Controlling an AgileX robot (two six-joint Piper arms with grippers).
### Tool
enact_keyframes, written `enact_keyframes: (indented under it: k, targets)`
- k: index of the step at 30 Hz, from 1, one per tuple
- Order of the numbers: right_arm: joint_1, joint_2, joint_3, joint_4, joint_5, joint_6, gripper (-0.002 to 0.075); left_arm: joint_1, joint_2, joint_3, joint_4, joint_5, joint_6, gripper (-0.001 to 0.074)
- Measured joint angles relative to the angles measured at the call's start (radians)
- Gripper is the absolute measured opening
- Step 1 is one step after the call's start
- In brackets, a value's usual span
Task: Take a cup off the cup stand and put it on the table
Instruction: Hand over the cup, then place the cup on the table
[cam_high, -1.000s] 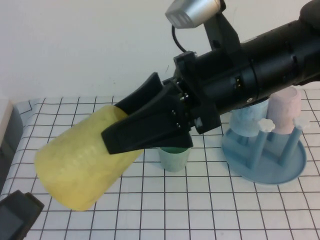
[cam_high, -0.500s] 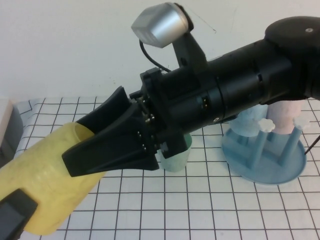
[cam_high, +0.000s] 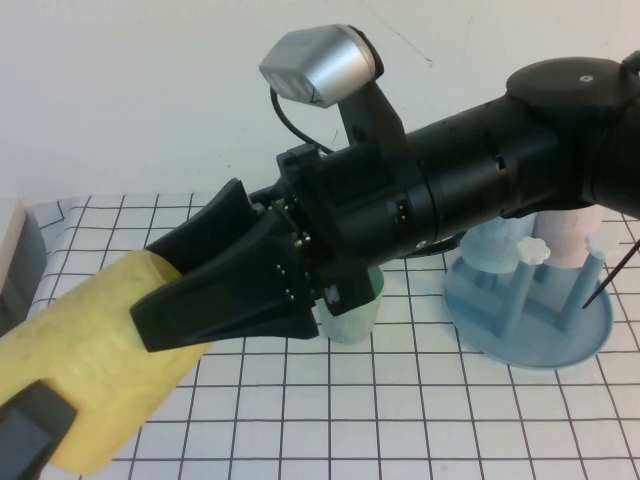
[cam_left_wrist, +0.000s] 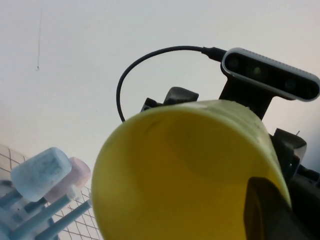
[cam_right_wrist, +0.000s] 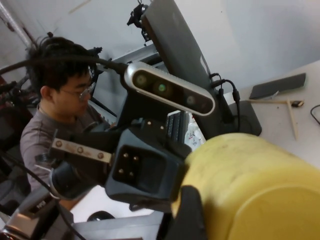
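Observation:
The yellow cup (cam_high: 100, 350) hangs tilted above the table (cam_high: 400, 420) at the near left, close to the high camera. My right gripper (cam_high: 150, 290) reaches in from the right and is wide open around the cup, one black finger on each side of it. At the near-left corner my left gripper (cam_high: 30, 435) meets the cup's other end. In the left wrist view the cup (cam_left_wrist: 180, 170) fills the picture with one dark finger (cam_left_wrist: 270, 210) laid against it. The right wrist view shows the cup (cam_right_wrist: 250, 185) beside a finger (cam_right_wrist: 187, 215). The blue cup stand (cam_high: 560, 340) stands at the right.
A pale green tumbler (cam_high: 350, 315) stands on the table behind the right gripper. On the stand's pegs hang a light blue tumbler (cam_high: 490, 245) and a pink one (cam_high: 570, 235). A grey object (cam_high: 15, 270) lies at the table's left edge.
The right arm carried the cup to the left until its far end reached the left gripper. The left gripper's fingers closed in on the cup.

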Motion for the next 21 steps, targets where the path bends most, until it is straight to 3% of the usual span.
enact_keyframes:
  k: [7, 13, 16, 21]
  targets:
    - [-0.084, 0.0, 0.002, 0.015, 0.003, -0.014, 0.0541, 0.0, 0.002, 0.0, 0.002, 0.047, 0.002, 0.0013]
    - [-0.174, -0.008, 0.002, 0.009, -0.022, 0.013, 0.048, 0.0, 0.0, 0.0, 0.006, 0.073, 0.002, 0.0006]
    - [-0.202, -0.036, 0.0, -0.086, -0.021, 0.036, 0.0395, 0.0, 0.025, -0.009, 0.041, 0.091, -0.002, 0.0006]
    - [-0.25, -0.113, -0.004, -0.387, -0.013, 0.138, 0.0132, 0.0, 0.175, -0.144, 0.256, 0.221, -0.005, 0.0006]
